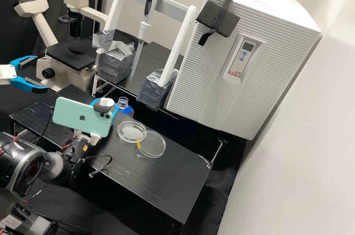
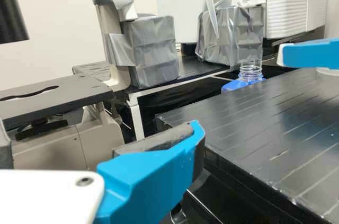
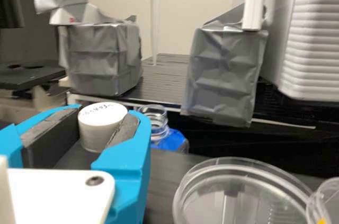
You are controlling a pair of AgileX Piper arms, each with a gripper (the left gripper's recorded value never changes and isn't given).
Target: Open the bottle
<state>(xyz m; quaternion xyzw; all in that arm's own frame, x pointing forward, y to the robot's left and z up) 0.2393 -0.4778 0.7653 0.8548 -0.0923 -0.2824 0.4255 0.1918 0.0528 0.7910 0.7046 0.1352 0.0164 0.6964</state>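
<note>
While right end effector [image 3: 92, 124] is clamping the cap [image 3: 102, 119] and left end effector [image 1: 32, 72] is gaping, a swing is risking toppling the bottle [image 3: 165, 136].

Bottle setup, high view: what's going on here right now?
The right hand grips the white cap just beside the bottle. The bottle stands uncapped at the far edge of the bench, with a blue label around it. The left hand is open and holds nothing, off to the side by the microscope. Two petri dishes lie near the bottle. The bottle looks already opened.
</note>
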